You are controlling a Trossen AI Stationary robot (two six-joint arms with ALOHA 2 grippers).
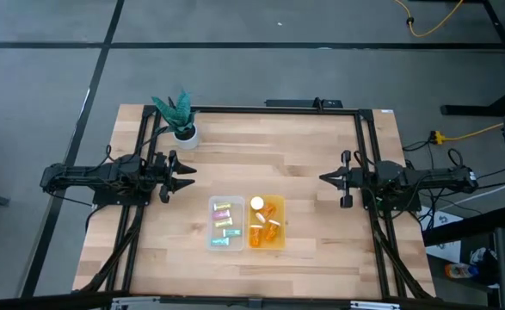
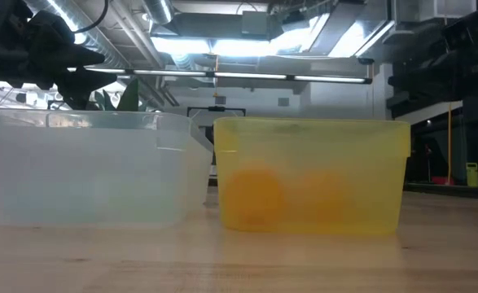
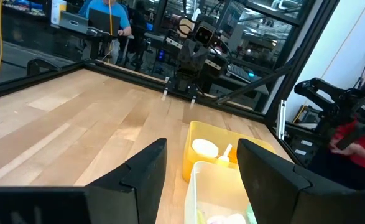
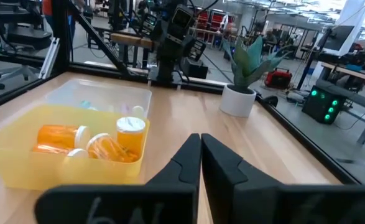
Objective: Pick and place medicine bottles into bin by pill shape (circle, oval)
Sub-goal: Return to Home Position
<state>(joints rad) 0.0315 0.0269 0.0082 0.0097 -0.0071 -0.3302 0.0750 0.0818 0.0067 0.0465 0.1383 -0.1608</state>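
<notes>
The matte black, chunky-jointed left arm [image 1: 97, 179] and the matching right arm [image 1: 424, 178] carried thin black cables [image 1: 107, 154] beside their segments. The left gripper [image 1: 189, 176] had two broad, angular dark fingers [image 3: 146, 171] with flat inner faces. The right gripper [image 1: 324, 179] showed the same dark wedge shapes.

Overhead, level, wrist; shared yellow bin [image 2: 312, 142]

Left tool [image 3: 202, 145] fingers spread — yellow bin [image 3: 189, 163] and clear bin [image 3: 193, 193] just ahead, right arm [image 3: 191, 59] opposite
</notes>
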